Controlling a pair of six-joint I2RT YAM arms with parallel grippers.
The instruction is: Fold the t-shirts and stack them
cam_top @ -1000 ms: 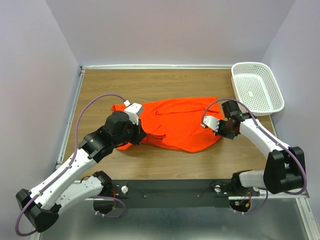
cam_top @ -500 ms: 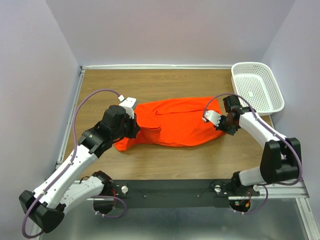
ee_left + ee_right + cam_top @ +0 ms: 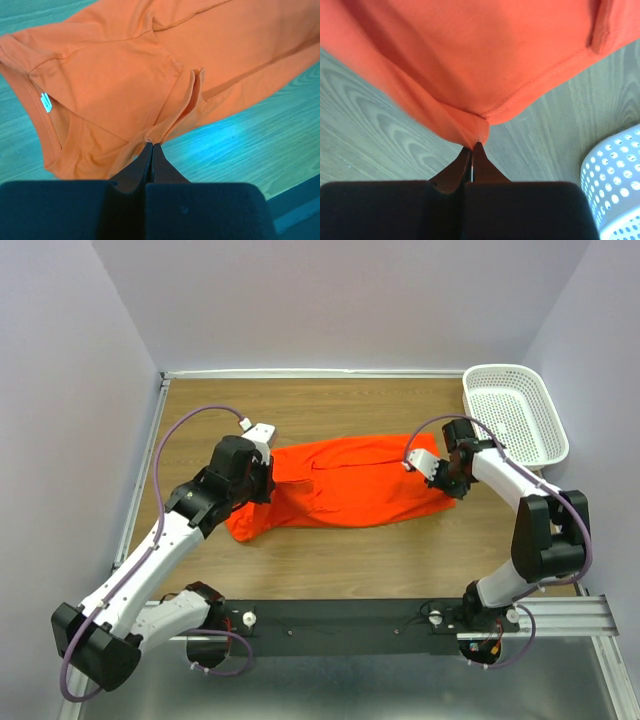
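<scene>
- Your left pincer (image 3: 151, 145) is closed to a slit on a thin pinch of the shirt (image 3: 115, 75), at an edge by a sleeve fold. In its wrist view the cloth fans away toward 12 o'clock.
- The neck opening with its white label (image 3: 46, 102) sits at about 10 o'clock from that pinch, so this is the collar end rather than the hem.
- Your right pincer (image 3: 475, 145) is likewise nipped shut on a stitched hem corner, with the cloth spreading toward 12 o'clock.
- From above, the shirt lies mid-table as a long band from 9 to 3 o'clock, with one pincer at each end. I judge the grip at both ends is there to hold the band taut so that a fold lands straight.
- The basket (image 3: 515, 415) stands at the 2 o'clock corner of the table (image 3: 330, 560). It is near the right pincer but apart from the shirt, so mind that wrist's clearance.
- Folding looks partway done, and no stack is visible yet.
</scene>
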